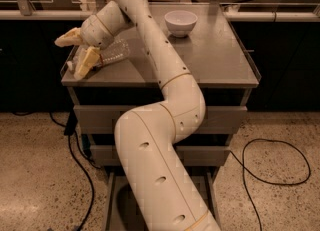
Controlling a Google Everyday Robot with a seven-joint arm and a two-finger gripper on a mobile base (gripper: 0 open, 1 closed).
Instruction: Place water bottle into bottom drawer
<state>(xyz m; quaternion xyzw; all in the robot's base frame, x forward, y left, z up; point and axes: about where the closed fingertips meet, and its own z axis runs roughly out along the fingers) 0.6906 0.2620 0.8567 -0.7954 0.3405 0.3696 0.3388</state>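
Gripper (76, 50): two cream fingers spread wide, at left edge of grey metal cabinet top (215, 60). Small clear ribbed plastic water bottle (111, 53) lying on side just beside nearer finger. Grey bottom drawer (120, 202) open below.

Over the cabinet top (210, 60), our gripper (75, 51) is hanging leftmost, by the lying water bottle (114, 52); the bowl (181, 22) is sitting behind, the bottom drawer (121, 203) jutting out below.
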